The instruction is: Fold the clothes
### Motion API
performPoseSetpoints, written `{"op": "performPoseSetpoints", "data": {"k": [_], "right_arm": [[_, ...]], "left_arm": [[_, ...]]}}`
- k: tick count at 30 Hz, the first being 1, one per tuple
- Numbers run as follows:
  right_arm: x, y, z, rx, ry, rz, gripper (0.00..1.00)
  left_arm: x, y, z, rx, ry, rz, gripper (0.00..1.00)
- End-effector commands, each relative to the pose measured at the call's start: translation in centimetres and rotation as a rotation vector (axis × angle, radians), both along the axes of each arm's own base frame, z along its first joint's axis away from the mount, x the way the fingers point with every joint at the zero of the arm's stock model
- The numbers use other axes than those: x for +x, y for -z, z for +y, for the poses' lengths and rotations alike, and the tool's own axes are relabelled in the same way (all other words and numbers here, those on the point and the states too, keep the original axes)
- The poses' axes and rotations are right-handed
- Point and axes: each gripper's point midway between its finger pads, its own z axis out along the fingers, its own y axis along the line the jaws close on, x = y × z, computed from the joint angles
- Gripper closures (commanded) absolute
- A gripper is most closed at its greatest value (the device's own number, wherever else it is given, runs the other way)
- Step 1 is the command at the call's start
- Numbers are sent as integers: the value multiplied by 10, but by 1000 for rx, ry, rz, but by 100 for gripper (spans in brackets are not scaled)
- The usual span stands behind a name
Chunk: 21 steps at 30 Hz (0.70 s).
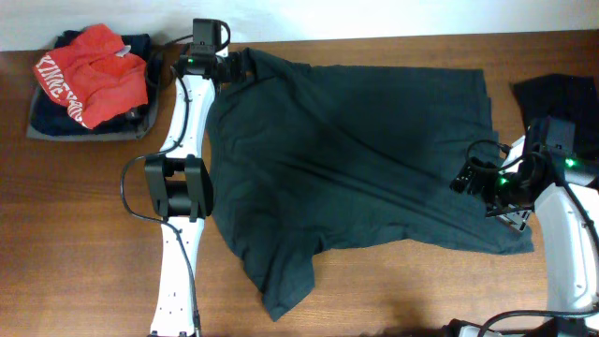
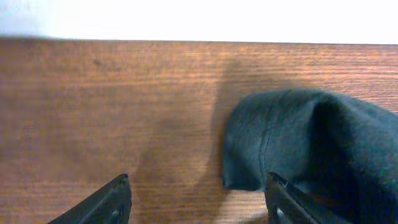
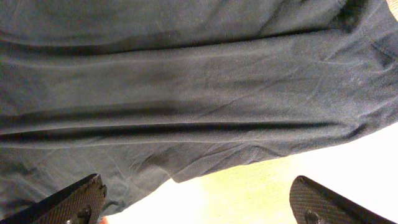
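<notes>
Two arms work at a wooden counter (image 1: pixel 75 234), with one dark T-shirt (image 1: pixel 356 159) spread across its middle. At the far left sits a pile of clothes (image 1: pixel 56 117), a red garment (image 1: pixel 94 70) with white lettering crumpled on top of darker folded pieces.

Just right of the pile, the white left arm (image 1: pixel 182 187) reaches from the near edge up to the far edge of the counter. It ends at the shirt's upper-left corner. In the left wrist view the left end effector (image 2: pixel 199 180) is partly open, its two dark fingers (image 2: pixel 115 199) low in the frame with bare wood between them. A rumpled fold of the shirt lies just beside the right-hand finger. Whether cloth and finger touch cannot be told.

The shirt lies mostly flat with long shallow creases. One sleeve trails toward the near edge, and the hem runs to the right.

At the shirt's right edge, the right arm (image 1: pixel 571 234) bends in from the near right corner. Its right end effector (image 3: pixel 198 183) is opened wide, the fingers far apart above the creased dark cloth that fills most of the right wrist view. A bright strip of counter shows below the cloth's edge. Whether the fingers touch the fabric is unclear.

Farthest right, near the far corner, lies another dark garment (image 1: pixel 562 98), apart from the shirt.
</notes>
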Motion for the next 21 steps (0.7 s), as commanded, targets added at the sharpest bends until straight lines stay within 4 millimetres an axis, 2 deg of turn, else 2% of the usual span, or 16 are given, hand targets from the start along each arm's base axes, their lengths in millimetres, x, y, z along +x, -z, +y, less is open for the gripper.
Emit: {"op": "performPoseSetpoints", "data": {"k": [1,10,15,17,20,21], "right_arm": [[1,0,1,-7,-3,3,1],[1,0,1,-7,-3,4,1],[1,0,1,-6,-3,5,1],[0,0,1,-6,-4,7,1],[0,0,1,-5,-3,9,1],[0,0,1,-5,-3,10,1]], "left_arm": [[-2,17,-8,62,88,7,31],[-8,38,-30,74,132,32,31],[-3,36,-37,74,140,4,32],[-1,34,-37,77,137,-9,38],[2,32,-35,84,128,-22,63],[3,31,-33,92,121,-25,68]]}}
